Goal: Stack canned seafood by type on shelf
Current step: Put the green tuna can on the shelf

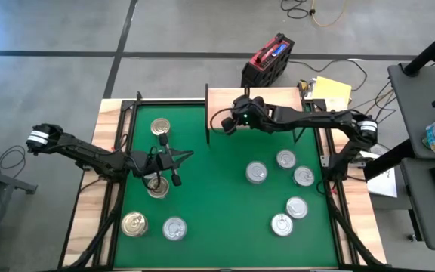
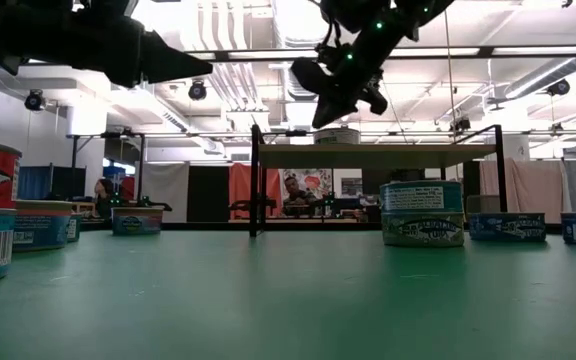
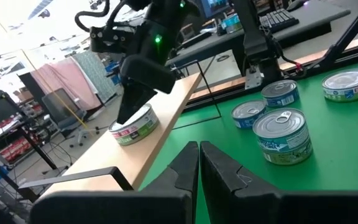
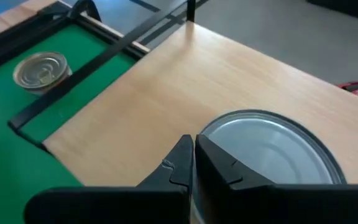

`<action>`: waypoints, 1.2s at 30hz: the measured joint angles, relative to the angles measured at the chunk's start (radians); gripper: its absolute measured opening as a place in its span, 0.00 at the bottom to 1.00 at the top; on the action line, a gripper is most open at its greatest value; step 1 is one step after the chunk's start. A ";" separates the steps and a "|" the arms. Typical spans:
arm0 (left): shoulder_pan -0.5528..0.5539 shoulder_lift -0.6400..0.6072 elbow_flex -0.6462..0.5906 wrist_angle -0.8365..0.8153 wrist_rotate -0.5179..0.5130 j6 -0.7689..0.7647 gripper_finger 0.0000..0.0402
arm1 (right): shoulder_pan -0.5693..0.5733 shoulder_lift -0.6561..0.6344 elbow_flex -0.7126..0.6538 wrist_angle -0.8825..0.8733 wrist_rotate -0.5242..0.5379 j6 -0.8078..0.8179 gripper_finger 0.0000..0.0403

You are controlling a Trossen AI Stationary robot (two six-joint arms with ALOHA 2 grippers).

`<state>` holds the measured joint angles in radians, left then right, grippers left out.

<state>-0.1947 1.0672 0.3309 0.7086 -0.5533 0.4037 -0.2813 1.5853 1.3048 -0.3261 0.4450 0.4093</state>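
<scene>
A silver-topped can stands on the light-wood shelf at the mat's far edge; it also shows in the left wrist view. My right gripper is shut, its tips just above and beside that can's rim; seen from the left wrist, the right gripper slants down over the can. My left gripper is shut and empty, raised over the mat's left half near a can. Several more cans stand on the green mat, among them a gold-topped one and a group at the right. My right gripper's shut fingertips come slanting down from above at the near rim of the can on the shelf. I cannot tell whether they touch it. The can stands upright on the board.
Thin black shelf legs rise at the mat's far edge. A red and black box and yellow papers lie beyond the shelf. Bare green mat lies between the left and right can groups. A person sits far behind.
</scene>
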 joint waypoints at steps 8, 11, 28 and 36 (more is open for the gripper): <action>0.000 0.000 0.000 -0.009 0.002 -0.020 0.00 | 0.000 -0.034 0.000 -0.155 0.001 0.044 0.02; 0.000 0.000 0.000 -0.009 0.002 -0.020 0.00 | 0.000 -0.052 0.000 -0.211 0.001 0.045 0.02; 0.000 0.001 0.000 0.012 0.002 -0.020 0.00 | -0.001 -0.194 -0.001 -0.344 0.037 0.042 0.02; 0.000 0.001 0.000 0.041 0.003 -0.021 0.00 | -0.014 -0.127 -0.001 -0.279 -0.026 0.036 0.02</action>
<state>-0.1947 1.0679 0.3309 0.7500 -0.5507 0.3832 -0.2954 1.4588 1.3037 -0.6047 0.4192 0.4454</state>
